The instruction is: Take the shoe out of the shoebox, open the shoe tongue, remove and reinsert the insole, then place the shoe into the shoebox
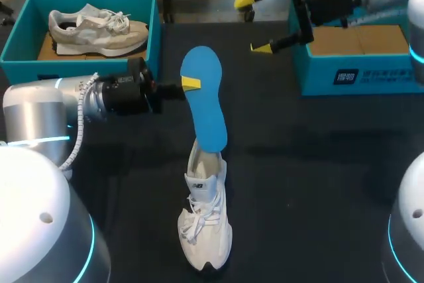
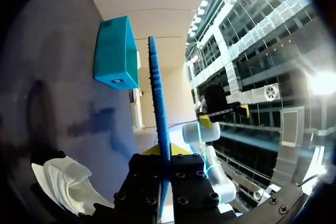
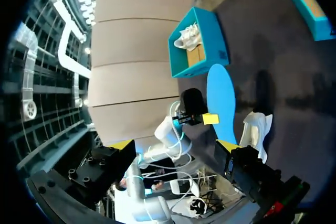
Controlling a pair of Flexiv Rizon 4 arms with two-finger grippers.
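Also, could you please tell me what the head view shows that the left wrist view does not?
Only the head view: the left box with a second shoe in it, and the broad blue face of the insole. Only the left wrist view: the insole seen edge-on, with the left gripper shut on it from both sides. Both: the insole, the white shoe on the table, the right box and the open right gripper.
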